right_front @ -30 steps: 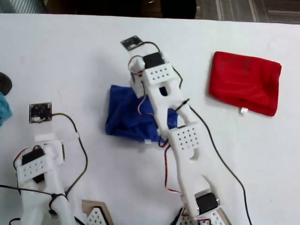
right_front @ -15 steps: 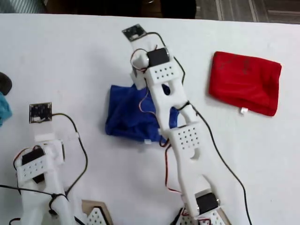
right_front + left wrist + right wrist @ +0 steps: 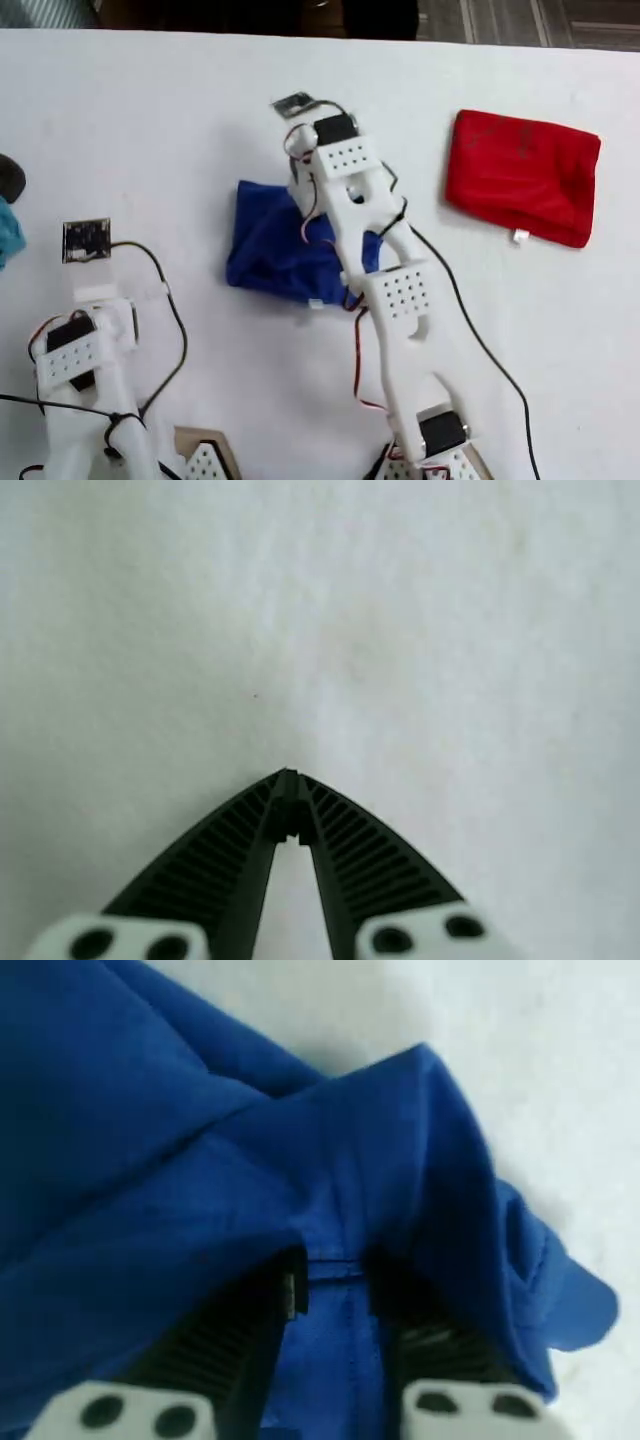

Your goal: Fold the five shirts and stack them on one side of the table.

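Left gripper (image 3: 288,790) is pinched closed over bare table (image 3: 400,630), and its wrist view makes that plain. Mid-table the blue shirt (image 3: 270,250) lies rumpled. In the right wrist view, the right gripper (image 3: 332,1285) is parted over it. From above, the folded red shirt (image 3: 522,190) sits far right.

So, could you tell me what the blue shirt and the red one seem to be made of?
Blue shirt: soft matte cloth, possibly cotton; it drapes in creases and folds. Red shirt: similar matte fabric, folded flat, with a white tag at its edge.
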